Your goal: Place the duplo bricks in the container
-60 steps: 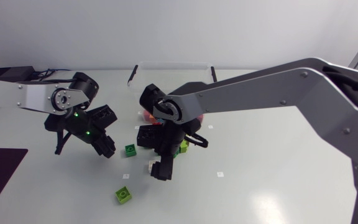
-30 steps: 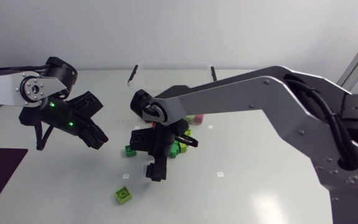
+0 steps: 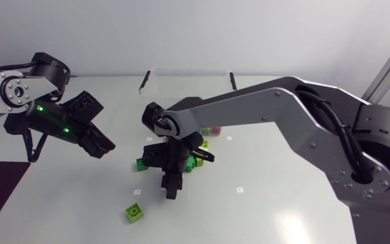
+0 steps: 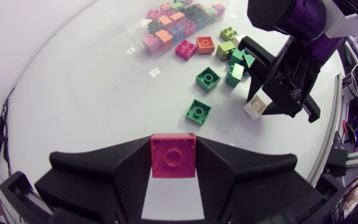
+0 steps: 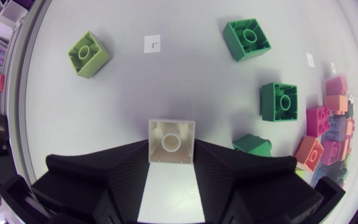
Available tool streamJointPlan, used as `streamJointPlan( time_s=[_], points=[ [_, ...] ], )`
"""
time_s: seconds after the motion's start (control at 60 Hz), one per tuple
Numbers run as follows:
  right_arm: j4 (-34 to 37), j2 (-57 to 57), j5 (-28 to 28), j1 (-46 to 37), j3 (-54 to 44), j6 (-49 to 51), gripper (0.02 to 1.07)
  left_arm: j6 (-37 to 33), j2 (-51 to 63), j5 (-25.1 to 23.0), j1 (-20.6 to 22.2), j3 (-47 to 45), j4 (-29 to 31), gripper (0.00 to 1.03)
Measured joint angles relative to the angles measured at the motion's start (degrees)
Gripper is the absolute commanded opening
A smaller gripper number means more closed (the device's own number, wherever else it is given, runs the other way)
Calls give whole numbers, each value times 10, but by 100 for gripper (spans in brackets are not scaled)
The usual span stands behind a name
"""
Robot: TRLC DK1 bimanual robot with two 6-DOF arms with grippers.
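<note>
Only the wrist views show left jaws clenched on one red brick (image 4: pixel 173 155), right jaws on one cream brick (image 5: pixel 171 142), several green bricks (image 5: pixel 247 38) ahead.

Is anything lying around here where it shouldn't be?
Yes: a few green bricks lie loose on the table beside the right gripper, outside the clear container, and one lime brick sits alone, well apart from them. Nothing looks damaged.

Two arms: left arm (image 3: pixel 19 91), right arm (image 3: pixel 283 108). One clear container (image 3: pixel 188 68). One red brick (image 4: pixel 173 155) in the left jaws, one white brick (image 5: pixel 171 141), one lone lime brick (image 3: pixel 135 212). Several green bricks (image 5: pixel 247 38) (image 5: pixel 278 101) (image 5: pixel 253 145) on the open counter (image 3: pixel 283 210). The mixed pile (image 4: pixel 173 22) is too crowded to count.
</note>
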State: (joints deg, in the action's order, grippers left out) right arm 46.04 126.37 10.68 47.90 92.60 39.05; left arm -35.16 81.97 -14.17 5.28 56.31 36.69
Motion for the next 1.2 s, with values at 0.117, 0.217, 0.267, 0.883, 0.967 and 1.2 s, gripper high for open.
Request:
streamJointPlan(
  time_s=[0.117,0.217,0.267,0.883,0.967,1.2],
  points=[
    [-8,-1,1,0,0,-2,25,0,-6,-6,0,0,3,37],
    [-12,-9,0,0,-11,-3,25,2,-14,-17,0,5,4,37],
    [-12,-18,0,0,-21,-5,25,4,-17,-24,0,12,4,37],
    [-15,-216,14,-58,-107,-31,25,98,50,-77,75,201,-22,37],
    [-21,-225,15,-70,-111,-33,25,112,70,-81,84,210,-41,37],
    [-48,-245,28,-114,-111,-53,25,153,131,-92,94,232,-120,38]
  ],
)
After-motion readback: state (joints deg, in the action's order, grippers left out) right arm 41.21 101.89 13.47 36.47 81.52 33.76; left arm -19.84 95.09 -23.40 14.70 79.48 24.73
